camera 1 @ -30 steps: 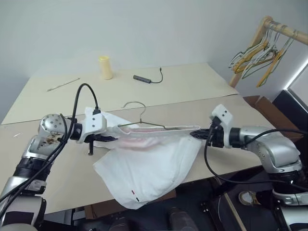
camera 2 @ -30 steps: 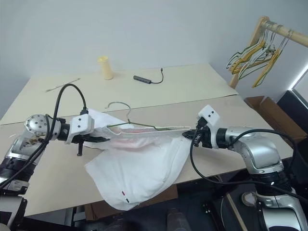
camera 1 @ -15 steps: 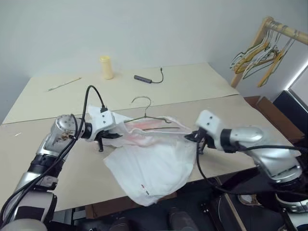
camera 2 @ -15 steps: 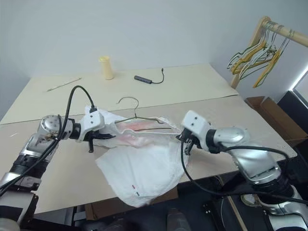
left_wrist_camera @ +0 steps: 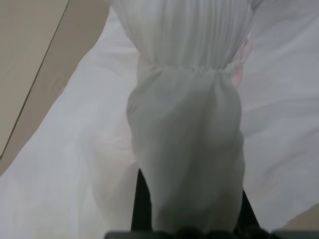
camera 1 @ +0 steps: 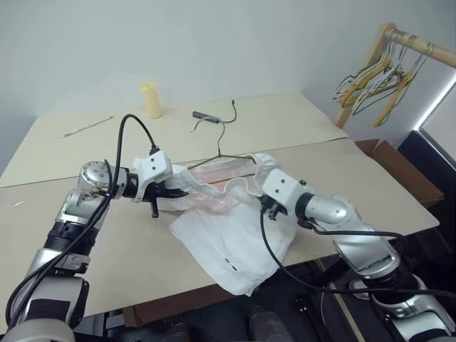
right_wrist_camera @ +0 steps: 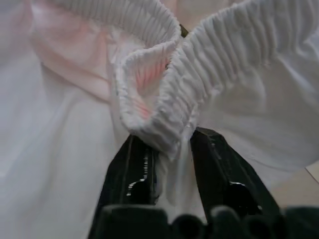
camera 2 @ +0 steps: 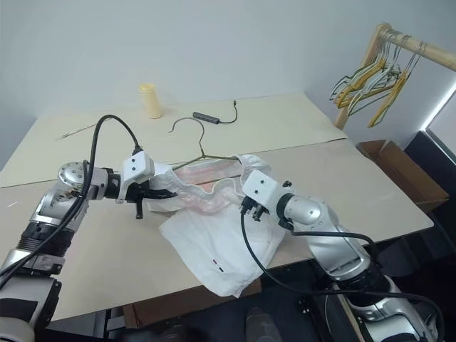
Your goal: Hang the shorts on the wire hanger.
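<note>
Eye views: shorts [camera 1: 235, 235] bunched over table [camera 1: 107, 256] edge, wire hanger [camera 1: 217, 146] poking up from waistband | Left wrist: left gripper [left_wrist_camera: 192, 219] pinching shorts cloth, pressed tight | Right wrist: right gripper [right_wrist_camera: 174, 164] fingers [right_wrist_camera: 134, 174] partly spread, waistband between them
</note>
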Robot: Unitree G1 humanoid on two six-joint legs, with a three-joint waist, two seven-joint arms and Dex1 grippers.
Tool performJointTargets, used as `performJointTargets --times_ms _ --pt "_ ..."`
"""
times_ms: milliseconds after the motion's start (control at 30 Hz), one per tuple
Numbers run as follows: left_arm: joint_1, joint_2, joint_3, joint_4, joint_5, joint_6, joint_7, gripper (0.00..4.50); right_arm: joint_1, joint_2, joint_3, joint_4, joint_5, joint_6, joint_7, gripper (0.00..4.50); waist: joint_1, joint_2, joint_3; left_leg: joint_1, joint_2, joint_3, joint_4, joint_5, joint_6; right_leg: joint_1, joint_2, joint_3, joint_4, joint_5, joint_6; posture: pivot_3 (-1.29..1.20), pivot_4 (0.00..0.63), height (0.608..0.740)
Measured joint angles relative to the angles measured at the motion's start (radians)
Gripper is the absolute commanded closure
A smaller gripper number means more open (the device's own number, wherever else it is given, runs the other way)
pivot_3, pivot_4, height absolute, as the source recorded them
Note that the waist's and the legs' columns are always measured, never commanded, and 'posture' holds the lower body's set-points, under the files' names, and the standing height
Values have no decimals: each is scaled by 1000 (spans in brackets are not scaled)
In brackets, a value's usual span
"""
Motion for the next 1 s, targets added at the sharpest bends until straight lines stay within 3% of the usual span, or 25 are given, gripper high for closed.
performJointTargets --times_ms 167,267,367,533,733,833,1000 --pt "-6 20 0 5 1 -9 -21 4500 26 -151 -166 -29 173 -45 238 118 0 0 0 1 0 -1 0 0 0 1 0 0 0 0 0 -202 0 740" --pt "-10 42 -5 14 4 -45 -59 4500 -63 -198 -278 35 275 -59 356 118 -8 0 0 3 0 0 0 0 0 2 1 1 0 1 -1 -205 0 740" --pt "-22 44 -10 20 6 -77 -93 4500 -187 -222 -282 158 261 -127 415 118 -8 0 0 8 1 1 0 0 0 7 1 0 -1 0 -1 -205 0 740" --pt "-61 30 -18 46 24 -112 -116 4500 -334 -199 -121 410 162 -266 552 118 -10 0 0 10 1 6 -1 0 0 10 1 0 -2 0 -1 -189 0 740" --pt "-87 4 -40 58 31 -127 -125 4500 -435 -105 18 517 90 -308 646 118 -11 0 0 7 1 4 -1 0 0 6 0 1 0 0 0 -176 0 740" --pt "-90 4 -46 58 37 -131 -131 4500 -482 -52 53 591 30 -323 643 676 -9 0 0 7 1 4 -1 0 0 6 0 1 0 0 0 -174 0 740" --pt "-92 4 -48 58 39 -133 -145 4500 -497 -27 71 639 3 -339 686 2484 0 0 0 6 1 4 -1 0 0 6 0 0 0 0 0 -177 0 740"
